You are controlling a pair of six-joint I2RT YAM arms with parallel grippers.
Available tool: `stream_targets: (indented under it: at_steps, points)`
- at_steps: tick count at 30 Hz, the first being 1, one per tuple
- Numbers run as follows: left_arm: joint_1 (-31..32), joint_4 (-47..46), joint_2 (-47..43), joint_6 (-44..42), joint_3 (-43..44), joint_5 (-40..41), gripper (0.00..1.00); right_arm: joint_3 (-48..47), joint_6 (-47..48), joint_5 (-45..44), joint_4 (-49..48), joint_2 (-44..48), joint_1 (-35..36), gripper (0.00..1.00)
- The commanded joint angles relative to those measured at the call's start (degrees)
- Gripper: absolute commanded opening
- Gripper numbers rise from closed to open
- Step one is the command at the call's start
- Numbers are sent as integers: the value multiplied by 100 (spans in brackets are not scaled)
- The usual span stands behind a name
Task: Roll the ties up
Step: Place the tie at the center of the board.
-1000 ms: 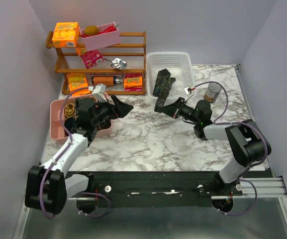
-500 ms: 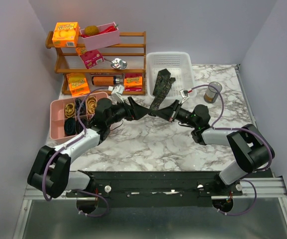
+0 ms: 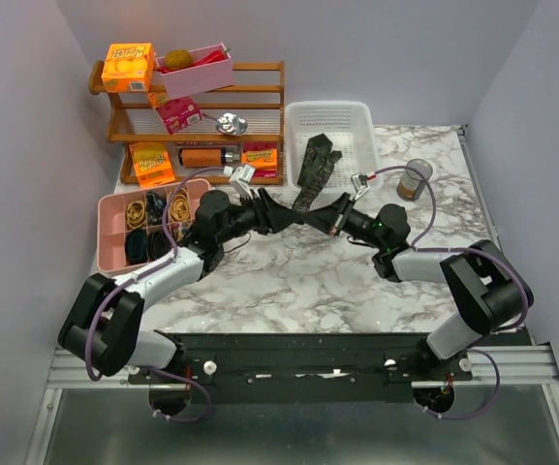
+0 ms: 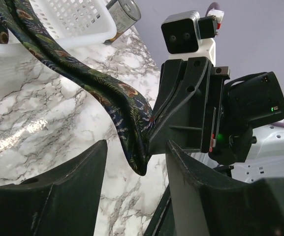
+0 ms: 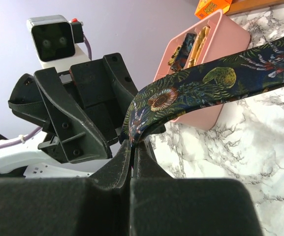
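Observation:
A dark tie (image 3: pixel 310 172) with a green-gold leafy pattern trails out of the white basket (image 3: pixel 357 118) toward the table's middle. My right gripper (image 3: pixel 326 215) is shut on its lower end, the cloth pinched between the fingertips (image 5: pixel 133 142) and running off to the upper right (image 5: pixel 205 83). My left gripper (image 3: pixel 281 215) faces it nose to nose and stands open. In the left wrist view the tie's folded tip (image 4: pixel 138 160) hangs just ahead of the gap between my two fingers (image 4: pixel 78 187), touching neither.
A pink compartment tray (image 3: pixel 109 242) with yellow and black elastic loops sits at the left. Behind it stands a wooden rack (image 3: pixel 260 108) with boxes and a bottle. A metal can (image 3: pixel 415 178) is to the right of the basket.
My left arm swung from the pink tray to the middle, up to the right gripper, and its jaws narrowed. The right gripper shifted slightly left with the tie.

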State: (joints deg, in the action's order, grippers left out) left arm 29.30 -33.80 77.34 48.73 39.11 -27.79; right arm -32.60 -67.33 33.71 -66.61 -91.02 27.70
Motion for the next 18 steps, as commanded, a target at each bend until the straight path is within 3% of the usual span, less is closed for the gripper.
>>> stream_targets:
  at_steps: [1, 2, 3, 5, 6, 11, 14, 15, 17, 18]
  points:
    - [50, -162, 70, 31, 167, 98, 49, -18, -105, -58, -318, -74, 25, 1]
    - [50, -144, 71, 14, 184, 98, 43, -10, -114, -49, -318, -65, 25, 1]
    - [50, -127, 88, -4, 202, 90, 27, -10, -96, -49, -318, -65, 33, 2]
    - [50, -30, 79, -30, 272, 98, 13, 17, -96, -58, -326, -47, 33, 4]
    - [50, 14, 79, -48, 298, 81, 0, 17, -105, -67, -335, -30, 33, 7]
    - [50, 540, -210, -372, 448, 195, 0, -27, 105, -49, -134, 233, 25, 20]
    - [50, 1111, -455, -670, 701, 274, 0, -36, 386, -110, 225, 453, 25, 44]
    - [41, 1287, -518, -776, 790, 274, 0, -45, 509, -137, 419, 698, 33, 60]
    - [41, 1849, -754, -1074, 1088, 266, 0, -115, 1027, -303, 1328, 1006, 33, 77]
    - [41, 2034, -834, -1163, 1203, 257, 0, -159, 1281, -408, 1744, 1347, 33, 93]
